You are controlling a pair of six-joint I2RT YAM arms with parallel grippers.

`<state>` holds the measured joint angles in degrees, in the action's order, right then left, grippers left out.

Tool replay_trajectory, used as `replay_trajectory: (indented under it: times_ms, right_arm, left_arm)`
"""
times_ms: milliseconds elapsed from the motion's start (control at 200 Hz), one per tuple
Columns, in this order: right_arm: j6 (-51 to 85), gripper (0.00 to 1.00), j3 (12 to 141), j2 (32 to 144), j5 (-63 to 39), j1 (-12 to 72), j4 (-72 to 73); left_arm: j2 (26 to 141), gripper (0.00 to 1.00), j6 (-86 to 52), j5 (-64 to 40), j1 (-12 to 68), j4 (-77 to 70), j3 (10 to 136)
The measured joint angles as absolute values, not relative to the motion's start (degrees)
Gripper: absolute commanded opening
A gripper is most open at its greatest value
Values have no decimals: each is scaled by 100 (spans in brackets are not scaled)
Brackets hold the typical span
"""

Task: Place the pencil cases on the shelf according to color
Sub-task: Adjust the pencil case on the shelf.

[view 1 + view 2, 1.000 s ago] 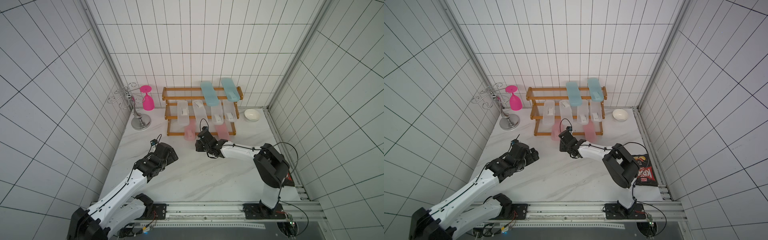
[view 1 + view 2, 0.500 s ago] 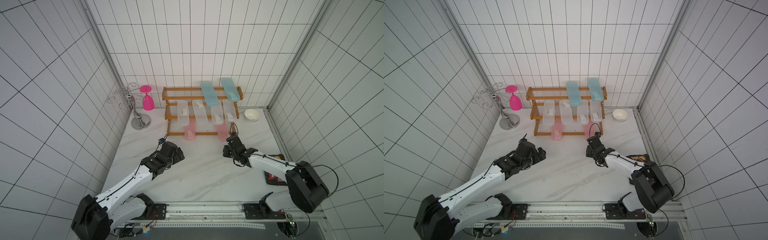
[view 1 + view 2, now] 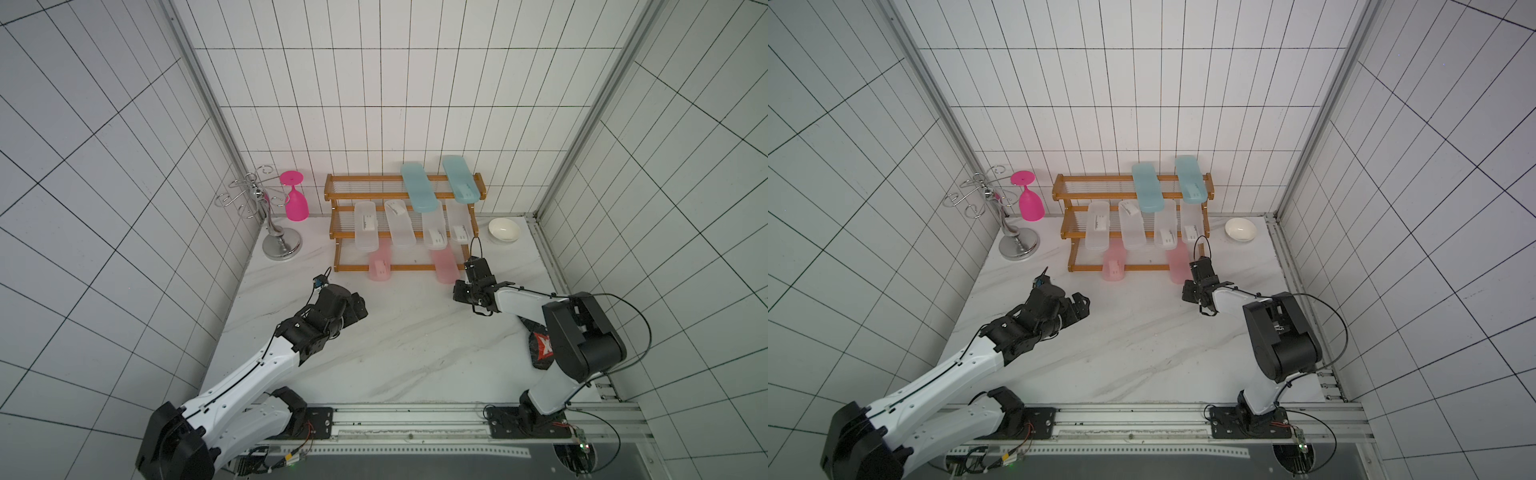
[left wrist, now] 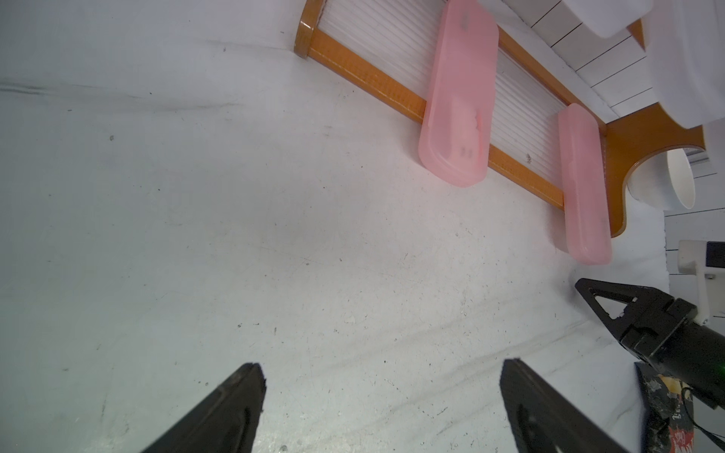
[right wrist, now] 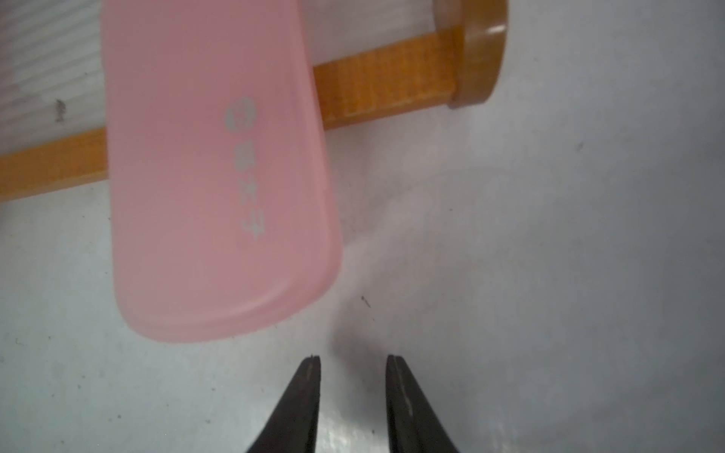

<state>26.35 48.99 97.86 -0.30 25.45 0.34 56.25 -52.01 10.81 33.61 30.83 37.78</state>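
Just ahead of the right gripper (image 5: 353,359), we find the pink pencil case (image 5: 212,176) cut off at its far end by the frame's edge and its grey print too blurred to read; behind the gripper, in a top view, the right arm (image 3: 582,332) hides much of a black packet (image 3: 540,348).

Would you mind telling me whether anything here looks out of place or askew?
Colours match by tier. The left blue case juts far past the top front rail of the shelf, over the clear cases below, and a dark snack packet lies half under the right arm.
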Motion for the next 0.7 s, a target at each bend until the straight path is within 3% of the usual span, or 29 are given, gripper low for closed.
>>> replay_trajectory:
  times_ms: [445,500,630,700]
  right_arm:
    - [2982,37,5529,10589,-379,2547,720]
    - [3033,44,5522,10565,-381,2547,720]
    - [3079,73,5358,10248,-311,2547,609]
    - [3052,80,5188,9887,-180,2547,429]
  left_arm:
    - [5618,98,-5205,1293,3361,3181,3677]
    - [5553,98,-5205,1380,3361,3227,3673]
    - [5181,98,-5131,1671,3361,3232,3673]
    - [4954,98,-5013,1914,3361,3218,3684]
